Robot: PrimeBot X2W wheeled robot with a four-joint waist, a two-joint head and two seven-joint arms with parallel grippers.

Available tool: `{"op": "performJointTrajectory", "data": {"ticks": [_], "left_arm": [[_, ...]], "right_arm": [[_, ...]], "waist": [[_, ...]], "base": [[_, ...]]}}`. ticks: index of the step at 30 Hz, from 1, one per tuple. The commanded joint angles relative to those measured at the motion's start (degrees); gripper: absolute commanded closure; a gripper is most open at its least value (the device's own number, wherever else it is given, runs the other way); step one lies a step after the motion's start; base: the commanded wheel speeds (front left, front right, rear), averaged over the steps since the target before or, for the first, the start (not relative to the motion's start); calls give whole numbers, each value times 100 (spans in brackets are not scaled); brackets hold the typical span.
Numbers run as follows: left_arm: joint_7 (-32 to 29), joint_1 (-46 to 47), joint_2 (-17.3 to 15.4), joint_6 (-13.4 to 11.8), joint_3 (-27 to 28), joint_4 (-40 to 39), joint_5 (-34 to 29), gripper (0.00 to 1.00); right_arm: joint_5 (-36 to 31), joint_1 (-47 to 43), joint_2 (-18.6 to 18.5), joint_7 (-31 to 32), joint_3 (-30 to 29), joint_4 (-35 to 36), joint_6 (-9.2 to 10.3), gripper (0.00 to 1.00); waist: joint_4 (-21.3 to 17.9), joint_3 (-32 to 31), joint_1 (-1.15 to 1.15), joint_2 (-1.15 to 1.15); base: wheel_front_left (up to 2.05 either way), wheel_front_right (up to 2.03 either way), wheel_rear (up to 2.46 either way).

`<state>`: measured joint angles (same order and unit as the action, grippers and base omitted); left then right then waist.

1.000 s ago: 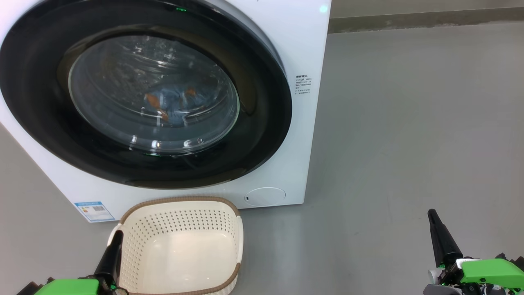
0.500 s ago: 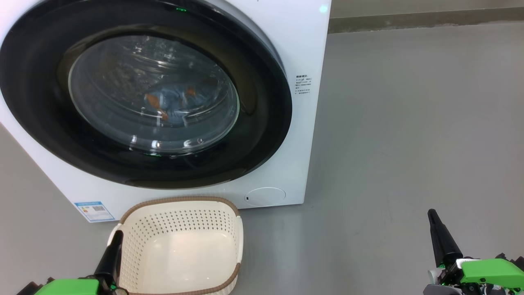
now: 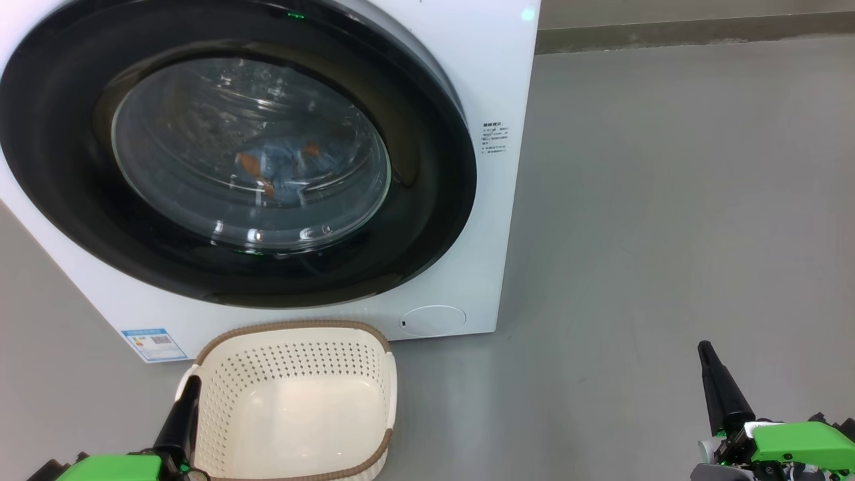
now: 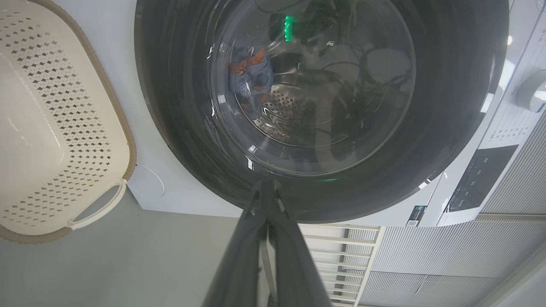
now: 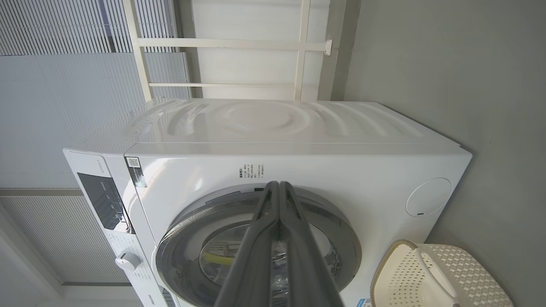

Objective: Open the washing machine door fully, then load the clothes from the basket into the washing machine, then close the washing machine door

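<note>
The white washing machine (image 3: 497,80) stands before me with its round black washing machine door (image 3: 427,194) closed flat against the front. Through the glass porthole the clothes (image 3: 280,167) lie in the drum, light blue with orange-brown marks. On the floor in front, the cream perforated basket (image 3: 294,325) holds nothing. My left gripper (image 3: 192,382) is shut, low at the basket's left rim. My right gripper (image 3: 705,349) is shut and empty, over bare floor far to the right. The left wrist view looks past the shut fingers (image 4: 256,204) at the door (image 4: 170,111).
Grey floor (image 3: 668,200) spreads to the right of the machine up to a wall base (image 3: 695,30). A round white service flap (image 3: 433,319) sits at the machine's lower front. The right wrist view has the control panel (image 5: 102,200) and a white railing (image 5: 230,42) behind.
</note>
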<state>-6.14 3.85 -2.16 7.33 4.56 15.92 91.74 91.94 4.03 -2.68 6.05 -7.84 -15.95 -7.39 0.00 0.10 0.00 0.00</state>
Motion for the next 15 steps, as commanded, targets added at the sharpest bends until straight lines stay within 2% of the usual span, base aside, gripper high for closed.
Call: {"op": "performJointTrajectory", "data": {"ticks": [1,15], "left_arm": [[-38,256,-74,15,201,-169,38,100],[-39,256,-74,15,201,-169,37,100]], "right_arm": [[19,238,-20,47,127,174,-10,100],[19,238,-20,47,127,174,-10,100]], "waist": [[0,0,0,0],[0,0,0,0]], "base": [[0,0,0],[0,0,0]]}}
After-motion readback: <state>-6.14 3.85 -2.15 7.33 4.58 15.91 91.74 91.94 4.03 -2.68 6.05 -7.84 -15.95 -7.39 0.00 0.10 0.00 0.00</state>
